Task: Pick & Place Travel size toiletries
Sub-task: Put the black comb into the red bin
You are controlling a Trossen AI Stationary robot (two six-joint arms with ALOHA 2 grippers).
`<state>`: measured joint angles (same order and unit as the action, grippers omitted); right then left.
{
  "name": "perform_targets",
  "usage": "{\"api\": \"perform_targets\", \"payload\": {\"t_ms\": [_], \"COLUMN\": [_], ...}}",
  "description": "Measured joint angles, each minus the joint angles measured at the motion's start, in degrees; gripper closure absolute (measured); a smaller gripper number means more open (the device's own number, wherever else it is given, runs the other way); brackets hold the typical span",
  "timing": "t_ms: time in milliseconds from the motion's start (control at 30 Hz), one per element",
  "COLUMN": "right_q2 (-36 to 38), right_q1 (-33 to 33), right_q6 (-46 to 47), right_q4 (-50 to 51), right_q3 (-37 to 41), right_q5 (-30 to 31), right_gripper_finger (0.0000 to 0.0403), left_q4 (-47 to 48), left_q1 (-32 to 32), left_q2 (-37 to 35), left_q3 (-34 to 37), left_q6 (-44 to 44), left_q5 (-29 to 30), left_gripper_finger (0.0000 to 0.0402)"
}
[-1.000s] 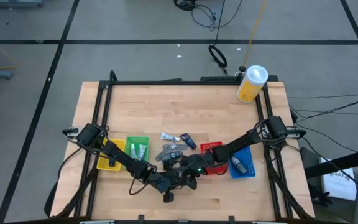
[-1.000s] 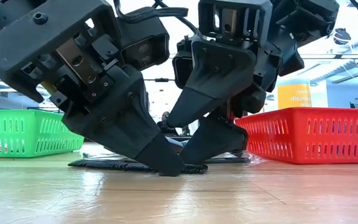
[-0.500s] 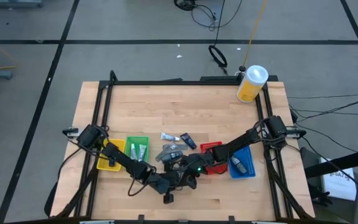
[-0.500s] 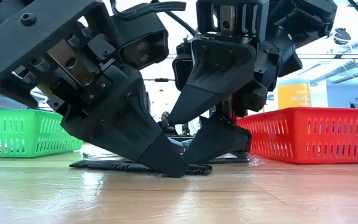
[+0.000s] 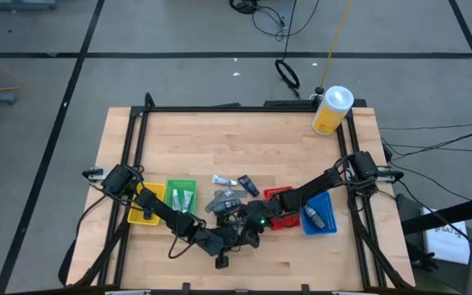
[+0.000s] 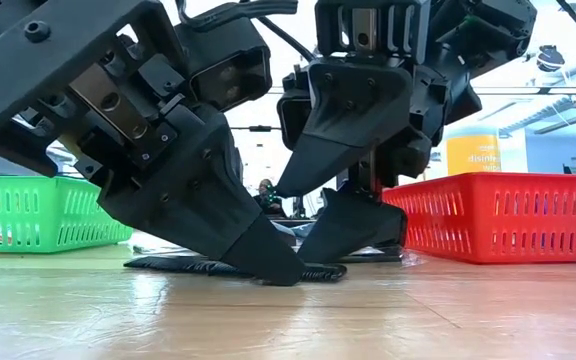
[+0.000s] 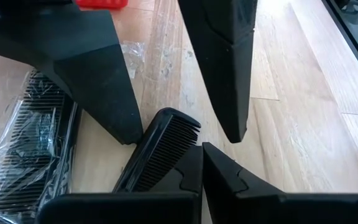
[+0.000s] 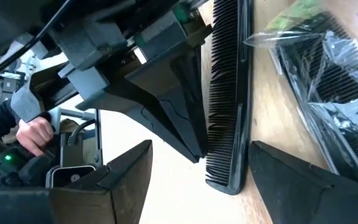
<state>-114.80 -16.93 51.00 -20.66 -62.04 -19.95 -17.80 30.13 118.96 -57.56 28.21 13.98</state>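
Observation:
A loose black comb (image 7: 161, 144) lies flat on the wood near the table's near edge, also seen in the low view (image 6: 218, 267). My left gripper (image 7: 202, 150) is shut, its tips down at the comb. My right gripper (image 8: 201, 146) is open, one finger on each side of the comb's end (image 8: 224, 177). A second comb in clear wrap (image 7: 27, 149) lies beside it. Small tubes and packets (image 5: 228, 197) lie in a heap between the green bin and the red bin. My left gripper (image 6: 280, 268) comes slanting down from the table's left with shut fingers. Its tips rest against the loose comb's toothed side near one end (image 8: 211, 140). The comb lies flat on the table. My right gripper: I cannot tell whether its finger (image 7: 126, 127) touches the comb.
Four bins stand in a row: yellow (image 5: 142, 215), green (image 5: 188, 185), red (image 5: 279, 193) and blue (image 5: 324, 221), with tubes in the green and blue ones. A yellow canister with a white lid (image 5: 332, 111) stands at the far right corner. The two arms crowd together near the near edge.
My left gripper has crept toward the table's right with its tips on the comb. The comb has slid a little along the table the same way, still flat. My right gripper has stayed open over the comb's end.

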Motion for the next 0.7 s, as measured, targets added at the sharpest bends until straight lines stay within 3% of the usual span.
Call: {"api": "perform_targets", "payload": {"t_ms": [700], "right_q2": [0.07], "right_q1": [-0.85], "right_q6": [-3.59], "right_q4": [-4.82], "right_q3": [0.04], "right_q5": [-1.28], "right_gripper_finger": [0.0149], "left_q4": [0.02], "left_q1": [0.15], "left_q2": [-0.02], "left_q3": [-0.09], "left_q6": [-0.19], "left_q5": [0.61], "left_gripper_finger": [0.0387]}}
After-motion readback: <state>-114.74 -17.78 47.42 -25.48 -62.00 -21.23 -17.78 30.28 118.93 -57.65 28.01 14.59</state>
